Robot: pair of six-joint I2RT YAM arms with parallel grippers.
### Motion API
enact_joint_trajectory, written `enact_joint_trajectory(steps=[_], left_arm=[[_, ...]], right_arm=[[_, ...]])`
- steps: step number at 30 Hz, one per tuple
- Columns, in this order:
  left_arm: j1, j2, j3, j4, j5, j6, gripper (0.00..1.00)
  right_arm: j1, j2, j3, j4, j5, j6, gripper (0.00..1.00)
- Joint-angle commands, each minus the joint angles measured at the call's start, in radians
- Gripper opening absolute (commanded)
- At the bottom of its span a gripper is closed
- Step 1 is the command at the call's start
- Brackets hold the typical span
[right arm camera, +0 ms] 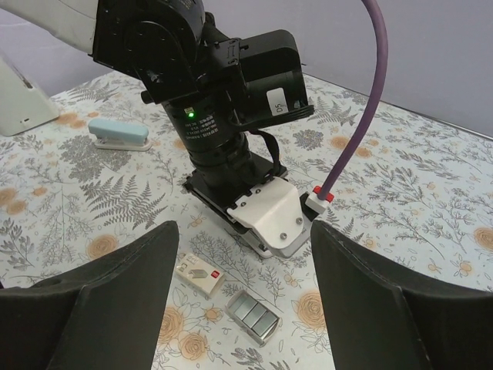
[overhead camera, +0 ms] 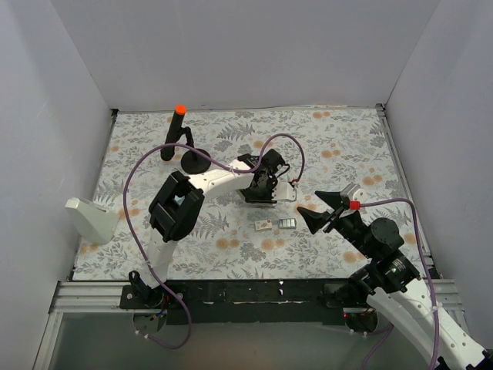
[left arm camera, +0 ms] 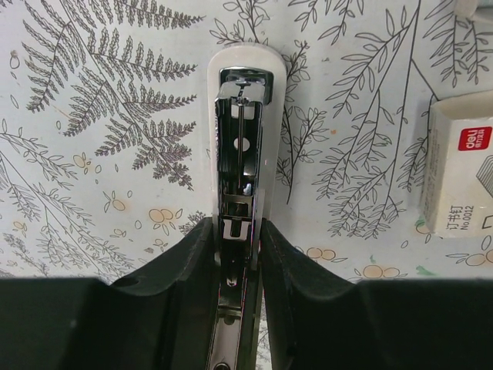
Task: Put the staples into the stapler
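The small white bar-shaped stapler (left arm camera: 243, 116), its silver metal channel laid open, lies on the fern-printed surface (left arm camera: 92, 200). The left hand (left arm camera: 236, 230) is pinching it: the two black fingers (left arm camera: 185, 281) press against the stapler's long sides at its near end, and its rounded far end juts out ahead of them. To the right of the stapler in the left wrist view, apart from it and cut by the frame edge, lies the small whitish cardboard box (left arm camera: 462, 166) with a red label. The right wrist view adds the tiny silvery-grey block of staples (right arm camera: 254, 316), lying just beside that box. In this view the stapler itself is hidden beneath the left arm's black and white wrist housing. The right hand (right arm camera: 243, 227) has its fingers spread wide and is apart from the stapler. From above, box and block sit near the stapler on the side toward the arm bases, and the right hand is to the stapler's right. A light blue bar (right arm camera: 119, 135) lies beyond the stapler. A black post with an orange tip (overhead camera: 176, 131) and a white wedge-shaped object (overhead camera: 91, 218) stand well to the stapler's left.
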State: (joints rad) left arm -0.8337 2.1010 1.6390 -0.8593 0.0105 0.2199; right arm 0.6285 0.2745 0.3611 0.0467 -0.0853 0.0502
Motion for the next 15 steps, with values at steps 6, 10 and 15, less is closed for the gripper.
enact_joint_trajectory(steps=[6,10,15], left_arm=[[-0.005,-0.076,0.015,0.061,-0.055,-0.014,0.48],[-0.007,-0.114,0.012,0.097,-0.055,-0.028,0.67],[0.007,-0.206,0.012,0.184,-0.017,-0.125,0.83]], right_arm=[[-0.001,-0.015,-0.005,0.036,-0.014,0.01,0.78],[-0.001,-0.015,-0.005,0.033,-0.018,0.011,0.77],[-0.001,-0.026,0.001,0.028,-0.019,0.008,0.78]])
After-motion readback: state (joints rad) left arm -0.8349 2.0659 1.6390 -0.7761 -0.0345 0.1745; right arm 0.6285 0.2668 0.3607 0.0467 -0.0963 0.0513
